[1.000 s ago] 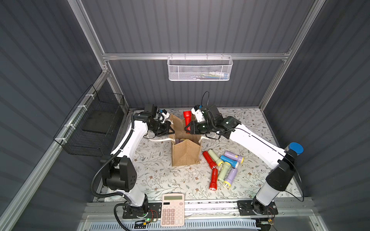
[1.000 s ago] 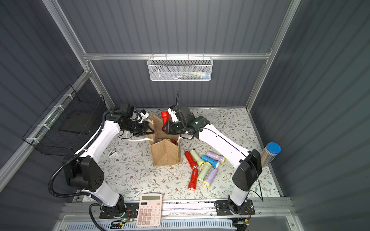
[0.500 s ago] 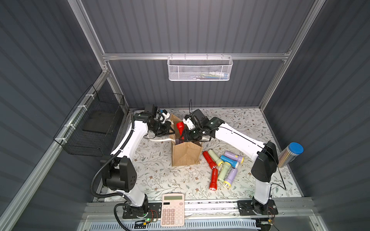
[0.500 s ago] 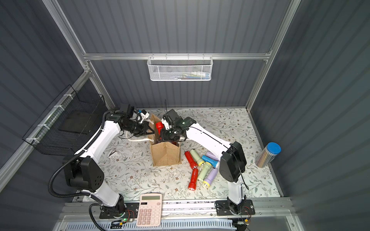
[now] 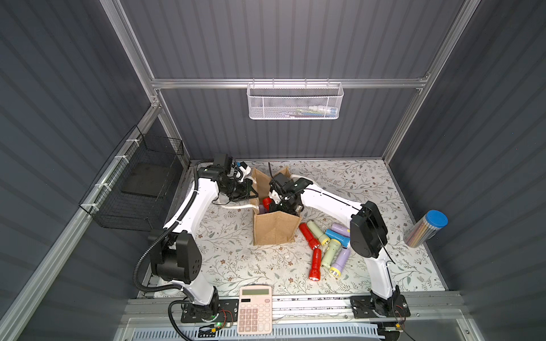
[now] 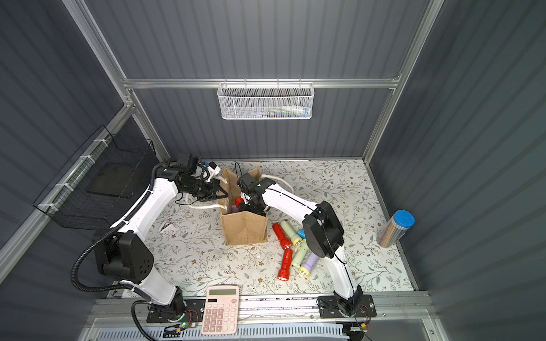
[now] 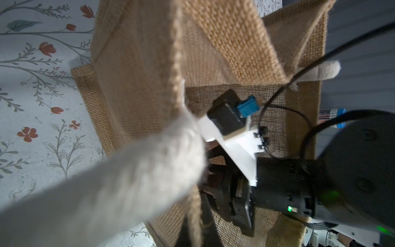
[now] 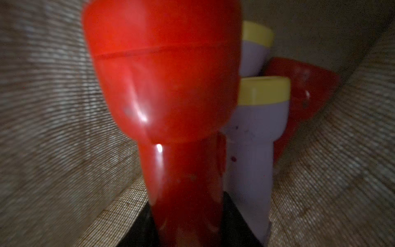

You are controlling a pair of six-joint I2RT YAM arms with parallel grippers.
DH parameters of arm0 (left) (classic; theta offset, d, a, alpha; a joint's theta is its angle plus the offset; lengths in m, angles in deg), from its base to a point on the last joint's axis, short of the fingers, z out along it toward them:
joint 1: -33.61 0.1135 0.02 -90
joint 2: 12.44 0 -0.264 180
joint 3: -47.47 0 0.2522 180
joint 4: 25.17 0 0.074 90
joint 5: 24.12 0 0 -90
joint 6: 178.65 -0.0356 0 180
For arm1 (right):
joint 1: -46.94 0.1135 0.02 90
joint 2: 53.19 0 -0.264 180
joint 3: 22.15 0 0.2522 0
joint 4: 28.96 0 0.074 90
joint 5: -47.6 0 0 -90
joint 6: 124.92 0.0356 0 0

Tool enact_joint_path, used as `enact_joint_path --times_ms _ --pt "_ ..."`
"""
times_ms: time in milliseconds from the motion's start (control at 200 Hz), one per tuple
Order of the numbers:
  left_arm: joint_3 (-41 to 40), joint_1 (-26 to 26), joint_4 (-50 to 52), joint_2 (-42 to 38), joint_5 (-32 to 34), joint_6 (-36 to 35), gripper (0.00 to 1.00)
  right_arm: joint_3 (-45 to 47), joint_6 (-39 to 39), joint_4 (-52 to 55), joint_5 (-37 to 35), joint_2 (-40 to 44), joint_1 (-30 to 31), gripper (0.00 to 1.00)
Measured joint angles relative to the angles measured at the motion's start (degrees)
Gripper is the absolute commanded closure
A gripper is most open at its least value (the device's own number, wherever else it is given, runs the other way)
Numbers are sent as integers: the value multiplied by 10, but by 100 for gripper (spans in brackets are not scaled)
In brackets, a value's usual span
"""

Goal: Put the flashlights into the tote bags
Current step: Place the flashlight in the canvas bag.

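Observation:
The tan tote bag (image 5: 274, 228) (image 6: 243, 228) stands open mid-table. My left gripper (image 5: 253, 192) (image 7: 195, 222) is shut on the bag's rim beside a white rope handle (image 7: 102, 188) and holds that side out. My right gripper (image 8: 186, 233) reaches down inside the bag, shut on a red flashlight (image 8: 166, 85) (image 5: 267, 203). Two lilac flashlights (image 8: 256, 128) and another red one (image 8: 303, 96) stand deeper in the bag. Several loose flashlights (image 5: 325, 248) (image 6: 291, 251), red, pale green, blue and lilac, lie on the table right of the bag, partly hidden by my right arm.
A pink calculator (image 5: 255, 310) lies at the front edge. A blue-capped tube of pencils (image 5: 425, 228) leans at the right wall. A white mesh basket (image 5: 295, 102) hangs on the back wall and a black wire basket (image 5: 139, 192) on the left wall.
My right gripper has carried the red flashlight from above the bag's far rim down into the bag, and its elbow has swung left. The left arm has kept its hold.

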Motion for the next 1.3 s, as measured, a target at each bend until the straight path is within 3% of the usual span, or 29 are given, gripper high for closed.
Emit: enact_joint_path --times_ms 715,1121,1301 --pt "-3 0 -3 -3 0 0 100 -16 -12 14 7 -7 2 37" --pt "-3 0 -2 -9 3 0 100 -16 -25 -21 -28 149 -7 34" --pt "-3 0 -2 -12 3 0 100 41 -25 -71 -70 243 -12 32"
